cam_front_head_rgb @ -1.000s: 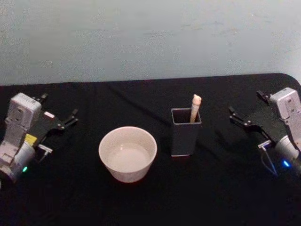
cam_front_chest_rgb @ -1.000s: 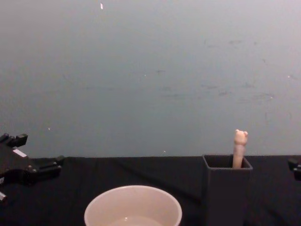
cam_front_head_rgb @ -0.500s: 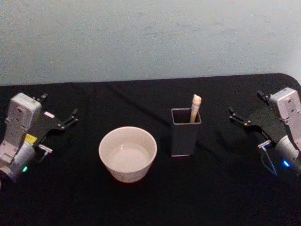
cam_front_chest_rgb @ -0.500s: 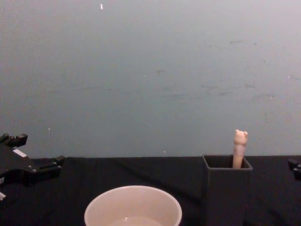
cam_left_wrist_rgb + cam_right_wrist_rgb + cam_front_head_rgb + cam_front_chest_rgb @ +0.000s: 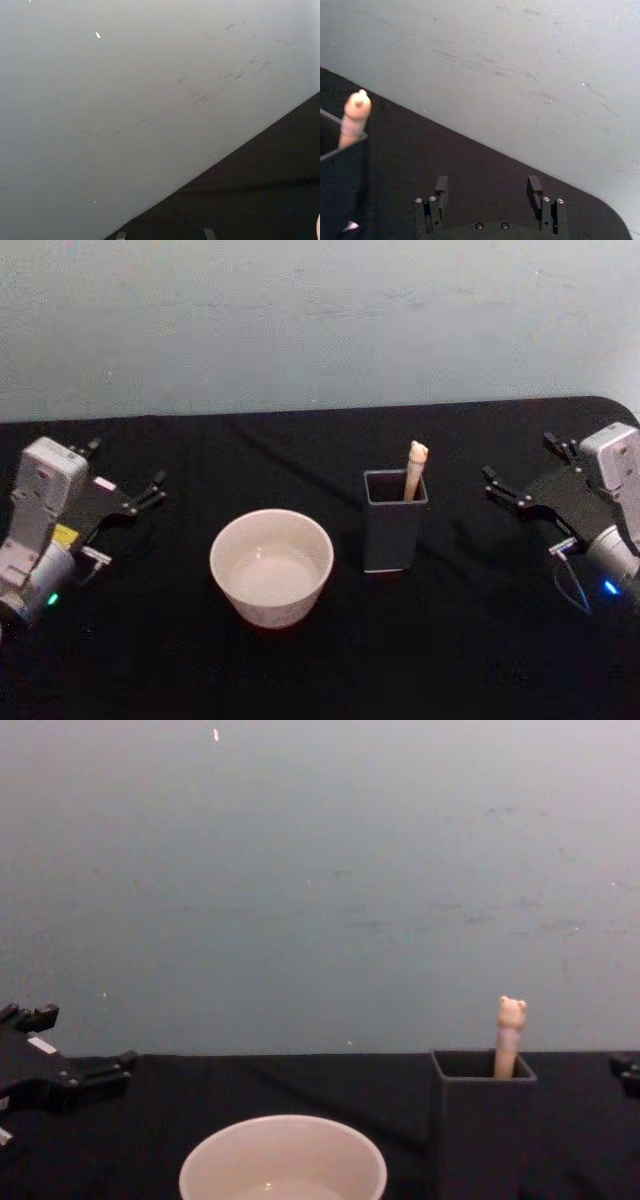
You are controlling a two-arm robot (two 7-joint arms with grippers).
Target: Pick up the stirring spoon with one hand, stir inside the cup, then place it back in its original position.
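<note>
Right of holder (image 5: 393, 535) — R gripper (image 5: 517, 456) spread wide, empty; L gripper (image 5: 127, 461) same.

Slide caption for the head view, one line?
Stirring spoon in holder beside cup; left end effector and right end effector open, flanking.

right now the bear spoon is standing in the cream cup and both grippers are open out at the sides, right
Not quite. The head view shows the stirring spoon standing in the dark grey holder, not in the cup beside it. The rest holds: the left gripper and right gripper are open, out at the sides.
</note>
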